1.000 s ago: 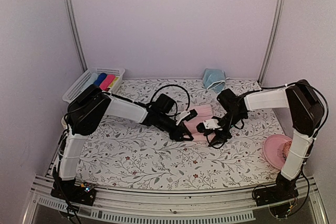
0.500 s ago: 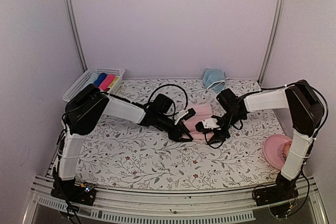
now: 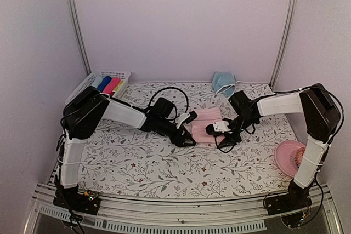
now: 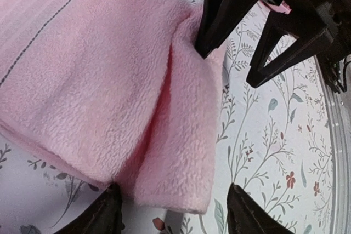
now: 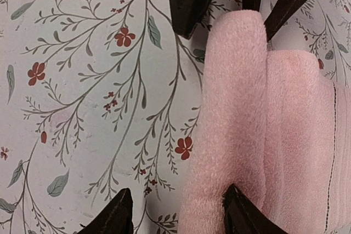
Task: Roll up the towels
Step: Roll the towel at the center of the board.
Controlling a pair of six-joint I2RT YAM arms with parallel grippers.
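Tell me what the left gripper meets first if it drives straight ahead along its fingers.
The pink towel: its folded edge lies between the fingers of the left gripper. Beyond it, probably the right gripper's fingers, though depth is unclear.

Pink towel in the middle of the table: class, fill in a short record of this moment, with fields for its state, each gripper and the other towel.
pink towel: lying on the table, one edge turned over into a fold
left gripper: open, fingers astride the fold
right gripper: open, one finger on the fold, the other on bare table
blue towel: crumpled at the back of the table, no gripper near it
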